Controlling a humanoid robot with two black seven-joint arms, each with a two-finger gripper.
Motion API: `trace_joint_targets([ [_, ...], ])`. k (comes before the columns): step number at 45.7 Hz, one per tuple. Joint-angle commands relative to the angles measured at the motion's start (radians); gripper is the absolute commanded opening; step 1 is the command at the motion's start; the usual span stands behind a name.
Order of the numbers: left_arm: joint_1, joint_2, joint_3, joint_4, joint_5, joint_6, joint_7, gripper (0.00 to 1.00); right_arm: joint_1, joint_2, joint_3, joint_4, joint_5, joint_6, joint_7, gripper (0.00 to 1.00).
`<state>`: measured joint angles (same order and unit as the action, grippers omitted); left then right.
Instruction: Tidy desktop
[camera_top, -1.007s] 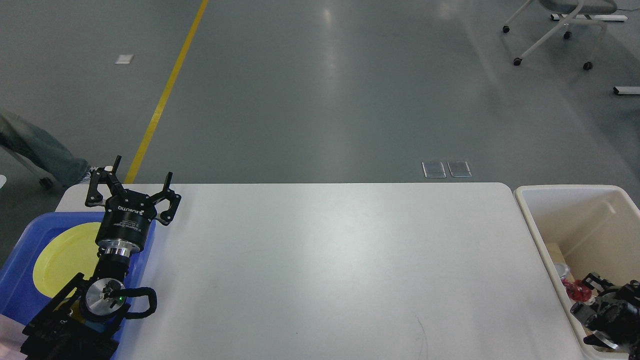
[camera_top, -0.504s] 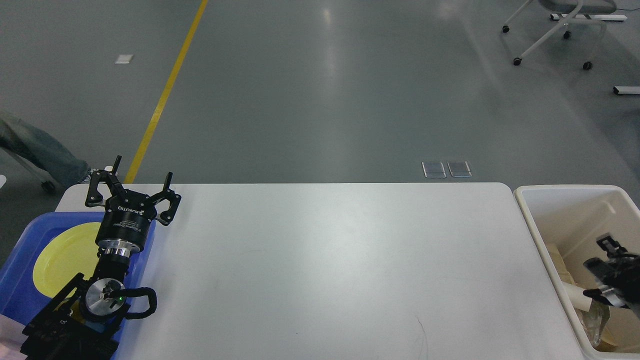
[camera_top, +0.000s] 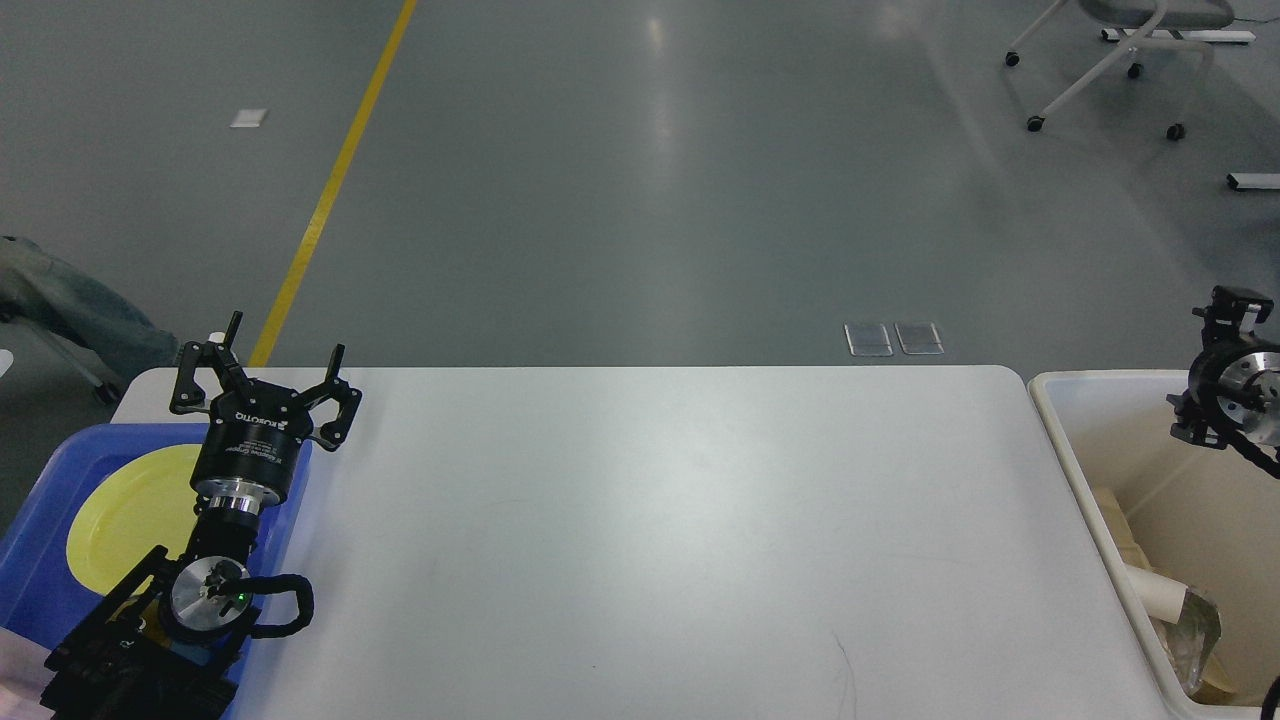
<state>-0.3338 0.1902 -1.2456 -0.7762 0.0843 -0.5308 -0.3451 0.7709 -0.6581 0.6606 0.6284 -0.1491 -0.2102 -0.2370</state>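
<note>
The desktop (camera_top: 650, 520) lies bare in front of me, so the tidying looks done: plate (camera_top: 125, 510) in the tray (camera_top: 40, 560) at its left edge, scraps in the bin (camera_top: 1075, 440) at its right, left gripper (camera_top: 262, 375) spread and empty, right gripper (camera_top: 1235, 330) unreadable.

Bright, even overhead light. Pale glare streaks on the glossy grey floor (camera_top: 660, 150) far beyond the left gripper (camera_top: 265, 365); soft sheen on the large white matte desktop (camera_top: 650, 520) just right of it. Faint shadows, sharp focus, no visible blur.
</note>
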Motion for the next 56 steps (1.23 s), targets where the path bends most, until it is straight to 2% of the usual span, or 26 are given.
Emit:
trace_joint_targets([
  [1,-0.001,0.000,0.000,0.000,0.000,0.000,0.000,0.99,-0.111,0.046,0.298,0.072,-0.007,0.057,0.062,1.00],
  [3,-0.001,0.000,0.000,0.000,0.000,0.000,0.000,0.99,-0.156,0.077,0.367,0.092,-0.007,0.107,0.119,1.00],
  [4,-0.001,0.000,0.000,0.000,0.000,0.000,0.000,0.99,-0.206,0.107,0.425,0.099,-0.009,0.151,0.202,1.00],
  [9,-0.001,0.000,0.000,0.000,0.000,0.000,0.000,0.99,-0.295,0.192,0.520,0.099,-0.009,0.227,0.523,1.00],
  [12,-0.001,0.000,0.000,0.000,0.000,0.000,0.000,0.99,-0.311,0.227,0.536,0.091,-0.009,0.270,0.640,1.00],
  [14,-0.001,0.000,0.002,0.000,0.000,0.000,0.000,0.99,-0.317,0.242,0.537,0.088,-0.009,0.301,0.674,1.00],
  [21,-0.001,0.000,0.002,0.000,0.000,0.000,0.000,0.99,-0.360,0.307,0.536,0.096,-0.035,0.382,0.686,1.00],
  [28,-0.001,0.000,0.002,0.000,0.000,0.000,0.000,0.99,-0.366,0.374,0.524,0.096,-0.046,0.387,0.686,1.00],
  [34,-0.001,0.000,0.002,0.000,0.000,0.000,0.000,0.99,-0.371,0.377,0.519,0.096,-0.061,0.387,0.685,1.00],
  [42,-0.001,0.000,0.002,0.000,0.000,0.000,0.000,0.99,-0.371,0.370,0.482,0.097,-0.061,0.440,0.683,1.00],
  [56,-0.001,0.000,0.002,0.000,0.000,0.000,0.000,0.99,-0.372,0.379,0.498,0.105,-0.053,0.443,0.686,1.00],
])
